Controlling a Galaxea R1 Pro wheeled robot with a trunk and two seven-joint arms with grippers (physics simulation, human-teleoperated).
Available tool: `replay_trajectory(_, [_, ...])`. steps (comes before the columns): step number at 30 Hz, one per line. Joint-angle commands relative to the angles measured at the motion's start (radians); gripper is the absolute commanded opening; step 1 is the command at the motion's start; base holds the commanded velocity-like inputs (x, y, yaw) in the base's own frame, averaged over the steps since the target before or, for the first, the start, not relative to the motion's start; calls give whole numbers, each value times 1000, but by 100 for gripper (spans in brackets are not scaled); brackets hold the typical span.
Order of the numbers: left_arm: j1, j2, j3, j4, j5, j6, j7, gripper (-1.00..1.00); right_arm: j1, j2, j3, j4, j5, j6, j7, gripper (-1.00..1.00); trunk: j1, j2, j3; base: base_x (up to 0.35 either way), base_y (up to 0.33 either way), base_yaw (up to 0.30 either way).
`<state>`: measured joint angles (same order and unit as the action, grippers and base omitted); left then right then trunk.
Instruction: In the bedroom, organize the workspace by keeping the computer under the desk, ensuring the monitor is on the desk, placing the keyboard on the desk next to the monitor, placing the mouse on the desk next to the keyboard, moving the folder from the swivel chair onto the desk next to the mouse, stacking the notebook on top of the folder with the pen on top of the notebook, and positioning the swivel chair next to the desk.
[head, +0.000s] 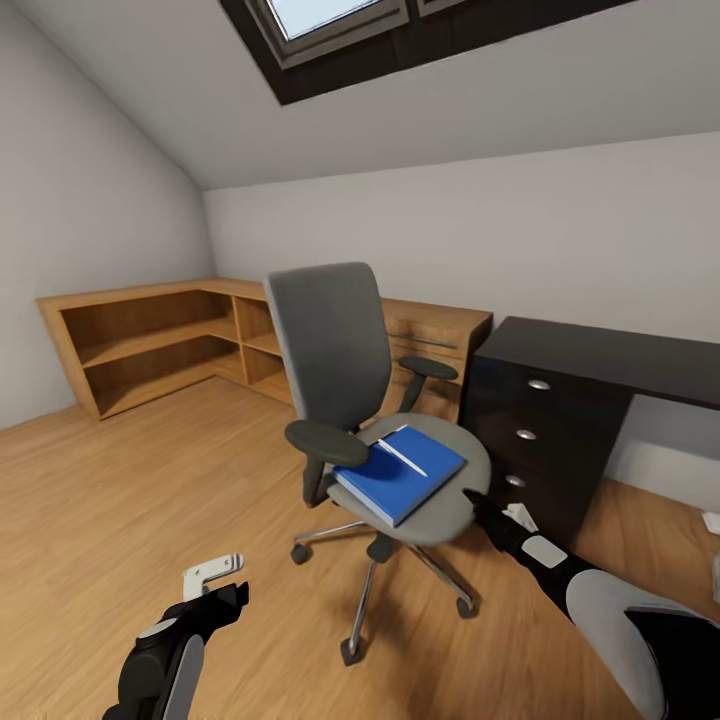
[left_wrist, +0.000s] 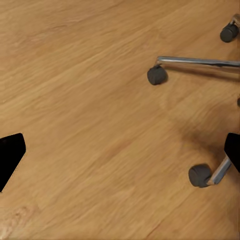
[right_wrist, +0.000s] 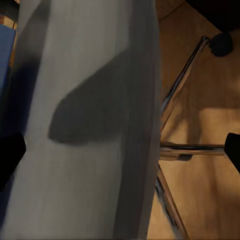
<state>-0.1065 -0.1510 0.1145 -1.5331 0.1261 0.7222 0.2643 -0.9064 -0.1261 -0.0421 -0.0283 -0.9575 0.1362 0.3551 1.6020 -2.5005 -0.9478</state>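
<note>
so this looks like the folder step. the swivel chair (head: 385, 400) sits out in the middle of the wood floor (head: 130, 510), just beside the dark table (head: 600, 360), and there's a blue folder (head: 398, 475) lying flat on the seat with a white pen (head: 402, 457) on top. could be a notebook in that blue stack too, honestly can't separate them from here

the right tool (head: 470, 495) is reaching in at the seat's front edge, right next to the blue corner, not holding anything as far as i can see. its jaws look spread wide in the right wrist view, dark tips at either side of the frame. the left tool (head: 215, 580) hangs low over bare floor, also open and empty

next move i'd guess: get the right tool up over the seat edge and onto the folder's near corner, and mind the pen, it'll probably roll off if the folder tilts

the head view gives the whole layout, chair, table, oak shelving (head: 160, 340). the right wrist view shows how close the grey seat (right_wrist: 90, 120) really is, plus the chrome base legs under it. the left wrist view adds the chair's casters (left_wrist: 156, 75) on the floor
</note>
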Motion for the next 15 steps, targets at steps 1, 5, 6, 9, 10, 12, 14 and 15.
replay_trajectory(1, [-1,-1,1,-1,10,3,7,100,0,0,5,1,-1,5,2,100,0,0,-1,0,0,247])
replay_trajectory(5, [-1,-1,1,-1,10,3,7,100,0,1,6,1,-1,5,2,100,0,0,0,0,0,254])
replay_trajectory(6, [-1,-1,1,-1,10,3,7,100,0,1,6,1,-1,5,2,100,0,0,0,0,0,260])
replay_trajectory(9, [-1,0,1,0,11,3,7,100,0,2,6,2,-1,5,2,100,0,0,1,0,0,254])
replay_trajectory(10, [-1,0,1,0,11,3,7,100,0,2,6,2,-1,5,2,100,0,0,1,0,0,248])
replay_trajectory(12, [-1,0,1,1,11,3,7,100,0,2,6,2,-1,5,2,100,0,0,2,0,0,246])
replay_trajectory(14, [-1,-1,1,1,11,3,7,100,0,2,6,1,-1,5,2,100,0,0,3,0,0,240])
replay_trajectory(15, [-1,-1,1,1,11,3,7,100,0,2,5,1,-1,5,2,100,0,0,3,0,0,237])
